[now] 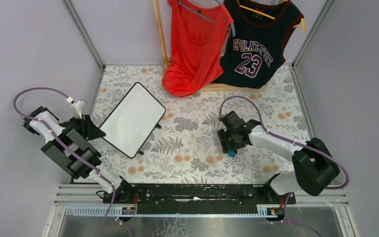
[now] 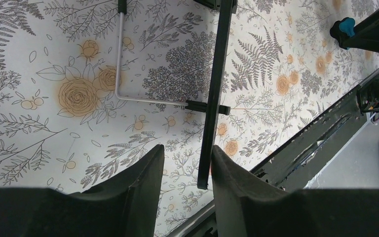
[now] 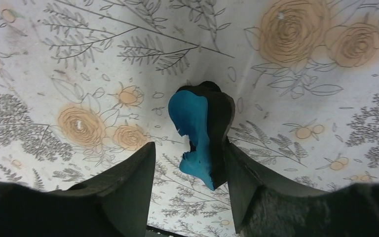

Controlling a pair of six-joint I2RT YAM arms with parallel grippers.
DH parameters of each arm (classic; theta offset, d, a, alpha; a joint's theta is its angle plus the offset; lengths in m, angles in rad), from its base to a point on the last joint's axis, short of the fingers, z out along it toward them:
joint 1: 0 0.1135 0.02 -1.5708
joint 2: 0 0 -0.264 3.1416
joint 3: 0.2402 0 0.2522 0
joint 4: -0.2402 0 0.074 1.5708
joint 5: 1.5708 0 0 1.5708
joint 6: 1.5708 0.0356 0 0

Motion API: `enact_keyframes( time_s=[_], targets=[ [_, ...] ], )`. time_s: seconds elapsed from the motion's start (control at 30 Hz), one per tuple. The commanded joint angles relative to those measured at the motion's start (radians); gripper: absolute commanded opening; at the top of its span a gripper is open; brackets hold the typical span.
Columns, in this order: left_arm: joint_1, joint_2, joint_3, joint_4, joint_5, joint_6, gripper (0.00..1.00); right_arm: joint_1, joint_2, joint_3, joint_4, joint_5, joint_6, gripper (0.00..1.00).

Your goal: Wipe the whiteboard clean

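Note:
The whiteboard [image 1: 132,118] stands tilted on the floral cloth at the left, its white face blank. In the left wrist view it shows edge-on as a black frame [image 2: 216,94] propped on a wire stand [image 2: 121,59]. My left gripper [image 1: 91,129] is open at the board's left edge. The lower frame corner sits between its fingers [image 2: 187,150], close against the right finger [image 2: 237,187] and apart from the left one. My right gripper [image 1: 229,143] is open at mid-table. A blue and black eraser [image 3: 200,133] lies between its fingers, against the right finger [image 3: 256,182].
A red top [image 1: 195,44] and a dark jersey numbered 23 [image 1: 256,42] hang on a wooden rack at the back. A black rail [image 1: 197,192] runs along the near edge. Grey walls close in both sides.

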Motion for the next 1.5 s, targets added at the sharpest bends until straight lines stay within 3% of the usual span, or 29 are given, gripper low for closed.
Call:
enact_keyframes(
  time_s=[0.0, 0.13, 0.37, 0.57, 0.8, 1.13, 1.47],
  targets=[
    [0.011, -0.013, 0.016, 0.137, -0.049, -0.029, 0.38, -0.003, -0.038, 0.028, -0.021, 0.099, 0.015, 0.60],
    [0.011, -0.027, 0.004, 0.165, -0.047, -0.052, 0.39, -0.003, -0.056, 0.032, -0.022, 0.143, 0.022, 0.62],
    [0.012, -0.037, -0.008, 0.188, -0.034, -0.077, 0.41, -0.003, -0.108, 0.018, 0.009, 0.083, 0.012, 0.67],
    [0.012, -0.039, -0.020, 0.188, -0.036, -0.068, 0.42, -0.002, -0.095, 0.033, -0.027, 0.194, 0.042, 0.67],
    [0.013, -0.044, -0.023, 0.198, -0.037, -0.072, 0.42, -0.002, -0.100, 0.019, -0.001, 0.160, 0.040, 0.65],
    [0.015, -0.098, -0.022, 0.323, 0.006, -0.224, 0.46, -0.002, -0.088, 0.001, 0.026, 0.119, 0.030, 0.64],
    [0.015, -0.059, 0.065, 0.150, 0.064, -0.146, 0.52, -0.002, -0.096, 0.003, 0.025, 0.123, 0.023, 0.64]
  ],
)
